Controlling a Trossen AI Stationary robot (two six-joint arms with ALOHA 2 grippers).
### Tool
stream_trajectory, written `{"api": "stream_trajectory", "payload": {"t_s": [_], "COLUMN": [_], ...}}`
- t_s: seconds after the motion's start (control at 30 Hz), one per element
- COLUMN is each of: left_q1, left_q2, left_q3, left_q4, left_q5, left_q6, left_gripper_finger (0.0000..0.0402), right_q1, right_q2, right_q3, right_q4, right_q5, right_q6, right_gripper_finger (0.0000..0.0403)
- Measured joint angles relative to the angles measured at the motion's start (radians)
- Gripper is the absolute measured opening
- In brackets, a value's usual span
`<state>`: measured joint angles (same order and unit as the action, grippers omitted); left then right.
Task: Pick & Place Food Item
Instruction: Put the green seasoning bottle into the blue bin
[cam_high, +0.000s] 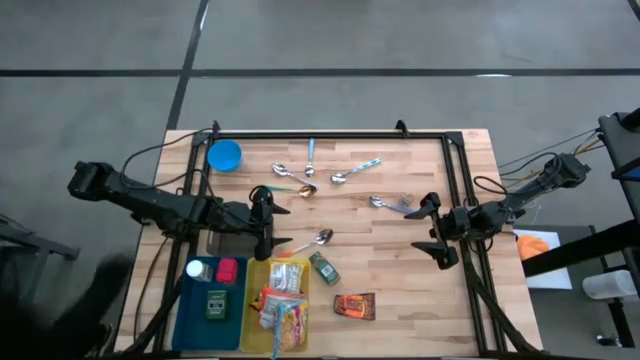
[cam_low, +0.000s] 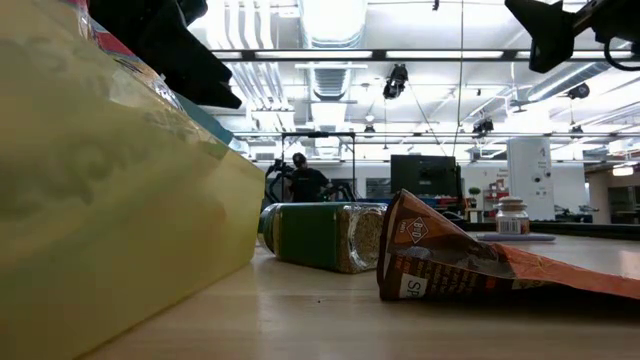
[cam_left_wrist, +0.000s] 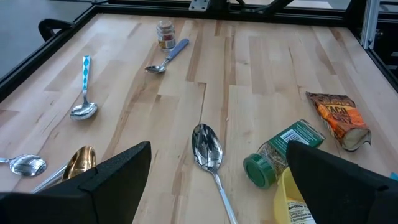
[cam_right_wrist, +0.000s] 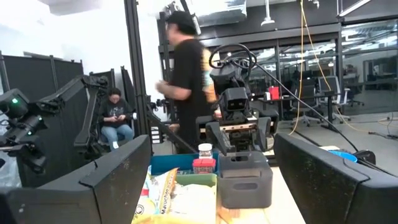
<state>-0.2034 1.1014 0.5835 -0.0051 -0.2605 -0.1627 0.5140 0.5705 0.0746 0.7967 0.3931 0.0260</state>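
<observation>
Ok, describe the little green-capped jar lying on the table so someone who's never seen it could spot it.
Start at the yellow tray near the table's front edge, on the left arm's side. The green-capped spice jar lies tipped over on the bare wood just beside it. Unlike the flat brown snack packet nearby, it is a clear, square-sided jar with a green label.

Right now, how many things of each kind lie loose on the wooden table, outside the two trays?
Spoons: 6
Jars: 2, the green-lidded spice jar and the small jar
Blue bowl: 1
Brown packet: 1
Total: 10
</observation>
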Motion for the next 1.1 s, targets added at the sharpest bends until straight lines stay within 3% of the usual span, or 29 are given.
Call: {"api": "stream_trajectory", "payload": {"t_s": [0.93, 1.0, 1.1], "left_q1": [0.0, 0.0, -0.004], "left_q2": [0.0, 0.0, 0.0], "left_q3": [0.0, 0.0, 0.0], "left_q4": [-0.008, -0.007, -0.006], "left_q5": [0.0, 0.0, 0.023], "left_q6": [0.006, -0.02, -0.193], "left_gripper_finger": [0.0375, 0.0375, 0.0375], "right_q1": [0.0, 0.0, 0.0], "right_q2": [0.0, 0.0, 0.0], "right_q3": [0.0, 0.0, 0.0], "right_q4": [0.0, 0.0, 0.0], "right_q5": [0.0, 0.0, 0.0], "right_q6": [-0.001, -0.001, -0.001], "right_gripper_finger": [0.0338, 0.0338, 0.0338]}}
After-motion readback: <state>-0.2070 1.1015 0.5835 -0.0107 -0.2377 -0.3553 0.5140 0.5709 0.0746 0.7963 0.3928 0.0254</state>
